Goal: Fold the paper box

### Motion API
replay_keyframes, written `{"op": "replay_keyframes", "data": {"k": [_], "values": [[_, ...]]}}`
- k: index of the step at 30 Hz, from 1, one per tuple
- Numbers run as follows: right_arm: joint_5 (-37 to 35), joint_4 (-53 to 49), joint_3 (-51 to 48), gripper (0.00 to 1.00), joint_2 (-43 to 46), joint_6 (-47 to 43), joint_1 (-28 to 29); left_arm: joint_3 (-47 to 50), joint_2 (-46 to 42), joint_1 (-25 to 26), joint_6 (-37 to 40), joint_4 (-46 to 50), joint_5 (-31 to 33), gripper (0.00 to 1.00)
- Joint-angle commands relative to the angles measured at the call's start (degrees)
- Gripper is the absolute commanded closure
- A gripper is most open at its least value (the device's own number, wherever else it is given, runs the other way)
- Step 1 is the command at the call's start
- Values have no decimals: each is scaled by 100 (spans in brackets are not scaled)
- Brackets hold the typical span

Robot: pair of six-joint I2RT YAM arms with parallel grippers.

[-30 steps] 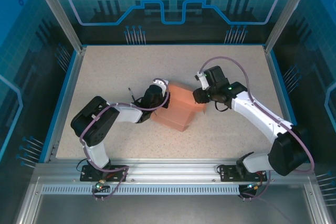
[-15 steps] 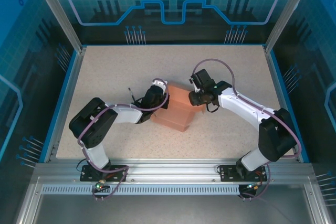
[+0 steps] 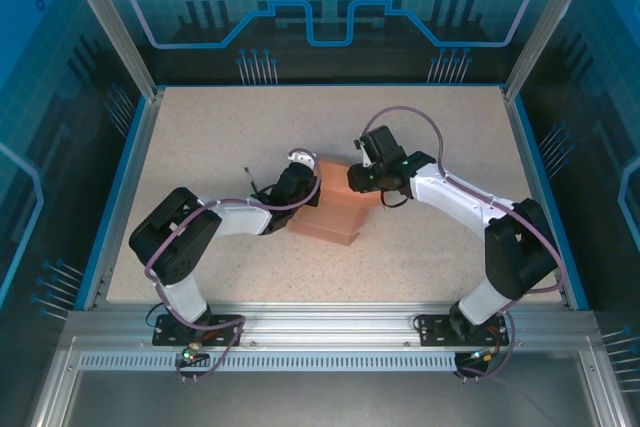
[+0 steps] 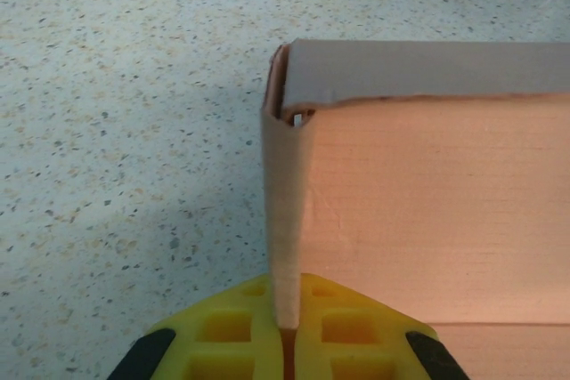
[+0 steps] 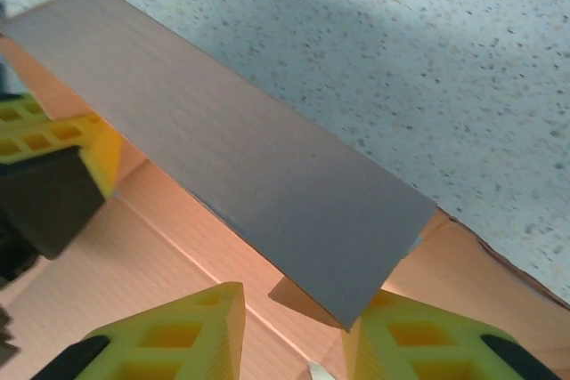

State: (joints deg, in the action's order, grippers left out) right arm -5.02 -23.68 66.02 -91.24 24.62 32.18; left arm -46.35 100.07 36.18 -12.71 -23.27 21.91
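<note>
**Left hand [image 4: 287, 313] pinches a wall of the paper box [image 3: 335, 212]; right hand [image 5: 292, 313] straddles a flap**

Seen from above, the paper box, a piece of thin salmon-pink card, sits near the middle of the speckled beige surface [image 3: 200, 137], between the two arms. The left hand [image 3: 298, 183] meets the box at its left edge. The right hand [image 3: 360, 177] reaches in from the right and hangs over the box's far right corner. The two hands are close together, with the far part of the box between them.

The left wrist camera shows one upright wall [image 4: 283, 220] of the box edge-on. It rises from between the yellow fingers, which are pressed together on the thin card and grip it. A broad pink panel runs to the right of this wall. A narrow folded strip lies along the top, and the speckled surface shows to the left and beyond.

The right wrist camera shows a long flap [image 5: 232, 157], grey-brown in shadow, slanting across the view. Its lower corner dips between the right hand's two yellow fingers. Those fingers stand spread with a clear gap, one on each side of the corner, and are not clamped on it. Pink card of the box [image 5: 169, 264] lies beneath the flap. The left hand [image 5: 53, 171] shows at the left edge of this view, against the card.
</note>
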Motion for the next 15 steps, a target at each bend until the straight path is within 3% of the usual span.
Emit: {"op": "replay_keyframes", "data": {"k": [1, 15], "values": [[519, 543, 28, 66, 44, 255, -23, -182, -181, 107, -137, 38, 63, 99], [-294, -283, -251, 56, 583, -454, -107, -216, -256, 101, -177, 391, 363, 99]]}}
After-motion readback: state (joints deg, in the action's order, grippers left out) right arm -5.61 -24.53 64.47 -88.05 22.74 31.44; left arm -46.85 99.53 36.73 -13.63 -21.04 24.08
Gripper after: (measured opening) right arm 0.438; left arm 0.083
